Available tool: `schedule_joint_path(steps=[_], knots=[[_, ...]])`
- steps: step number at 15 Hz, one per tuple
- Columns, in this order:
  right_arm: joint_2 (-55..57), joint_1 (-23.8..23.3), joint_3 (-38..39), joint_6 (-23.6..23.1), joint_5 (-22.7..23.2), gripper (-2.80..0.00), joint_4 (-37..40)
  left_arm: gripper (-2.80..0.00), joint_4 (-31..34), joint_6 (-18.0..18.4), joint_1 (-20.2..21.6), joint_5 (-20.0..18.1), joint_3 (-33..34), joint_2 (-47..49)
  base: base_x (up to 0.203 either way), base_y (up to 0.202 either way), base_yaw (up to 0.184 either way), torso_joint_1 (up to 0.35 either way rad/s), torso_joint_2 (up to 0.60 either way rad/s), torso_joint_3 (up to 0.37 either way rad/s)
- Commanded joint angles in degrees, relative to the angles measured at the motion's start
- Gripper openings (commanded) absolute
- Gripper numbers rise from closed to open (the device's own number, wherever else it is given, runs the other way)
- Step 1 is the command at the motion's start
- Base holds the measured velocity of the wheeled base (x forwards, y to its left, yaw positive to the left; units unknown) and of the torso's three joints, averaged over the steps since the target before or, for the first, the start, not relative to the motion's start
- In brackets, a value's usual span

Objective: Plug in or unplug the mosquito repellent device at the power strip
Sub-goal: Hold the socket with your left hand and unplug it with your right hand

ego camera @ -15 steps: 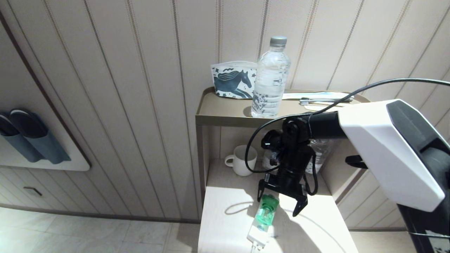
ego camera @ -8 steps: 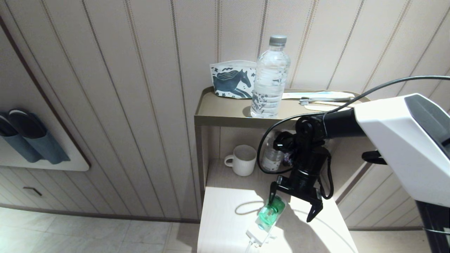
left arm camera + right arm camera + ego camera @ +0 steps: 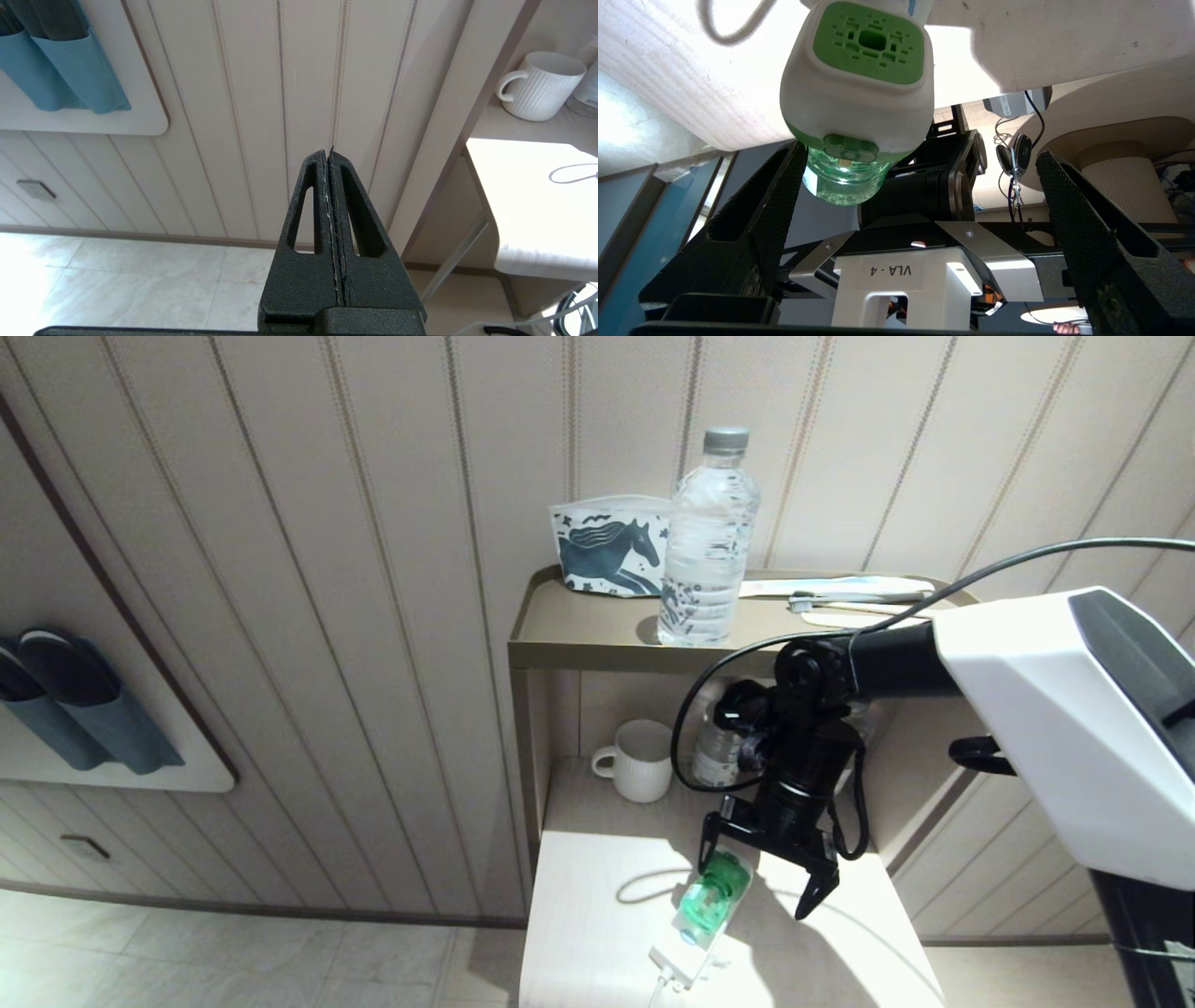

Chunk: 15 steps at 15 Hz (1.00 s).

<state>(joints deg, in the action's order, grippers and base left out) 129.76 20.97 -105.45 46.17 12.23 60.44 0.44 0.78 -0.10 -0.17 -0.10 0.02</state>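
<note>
The mosquito repellent device [image 3: 711, 894], white head with a green top and a green bottle, lies on the end of the white power strip [image 3: 679, 963] on the lower shelf; its prongs are hidden. My right gripper [image 3: 756, 883] hangs open just above it. In the head view its left finger is next to the device's head and its right finger is well off to the right. In the right wrist view the device [image 3: 859, 93] fills the space near one finger of the right gripper [image 3: 920, 151], with nothing held. My left gripper [image 3: 329, 151] is shut and parked beside the stand, pointing at the wall.
A white mug [image 3: 639, 773] and a clear bottle [image 3: 717, 751] stand at the back of the lower shelf. On the top shelf [image 3: 560, 649] are a water bottle [image 3: 707, 551], a horse-print pouch [image 3: 607, 549] and a toothbrush [image 3: 859, 599]. Slippers [image 3: 65, 709] hang on the left wall.
The right gripper swung a little to the right over the device, then came back partway, staying open. The device and strip have turned a little, their upper end shifting to the right. The whole view shifted slightly.
</note>
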Motion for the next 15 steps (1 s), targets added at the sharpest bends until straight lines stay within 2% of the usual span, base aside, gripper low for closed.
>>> schedule_joint_path(steps=[1, 3, 4, 8, 12, 15], knots=[[-1.92, 0.5, -1.45, 0.24, 0.08, 0.0, 0.19, -2.8, 0.0, 0.01, 0.01, 0.0, 0.01, -0.02, 0.0, 0.0, 0.0, 0.0, 0.0, 0.0], [-3.35, 1.64, -1.64, 0.24, 0.0, 0.0, 0.2, -2.8, 0.0, 0.01, 0.01, 0.0, 0.01, -0.02, 0.0, 0.0, 0.0, 0.0, 0.0, 0.0], [-4.07, 2.53, -1.63, 0.25, -0.07, -2.8, 0.2, -2.8, 0.0, 0.01, 0.01, 0.0, 0.01, -0.02, 0.0, 0.0, 0.0, 0.0, 0.0, 0.0], [-4.3, 3.31, -0.4, 0.59, -0.01, -2.8, 0.2, -2.8, 0.0, 0.01, 0.01, 0.0, 0.01, -0.02, 0.0, 0.0, 0.0, 0.0, 0.0, 0.0], [-6.82, 3.09, 4.53, 0.5, -0.08, -2.8, -0.07, -2.8, 0.0, 0.01, 0.01, 0.0, 0.01, -0.02, 0.0, 0.0, 0.0, 0.0, 0.0, 0.0], [-6.81, 3.54, 3.52, 0.13, -0.05, -2.8, -0.32, -2.8, 0.0, 0.01, 0.01, 0.0, 0.01, -0.02, 0.0, 0.0, 0.0, 0.0, 0.0, 0.0]])
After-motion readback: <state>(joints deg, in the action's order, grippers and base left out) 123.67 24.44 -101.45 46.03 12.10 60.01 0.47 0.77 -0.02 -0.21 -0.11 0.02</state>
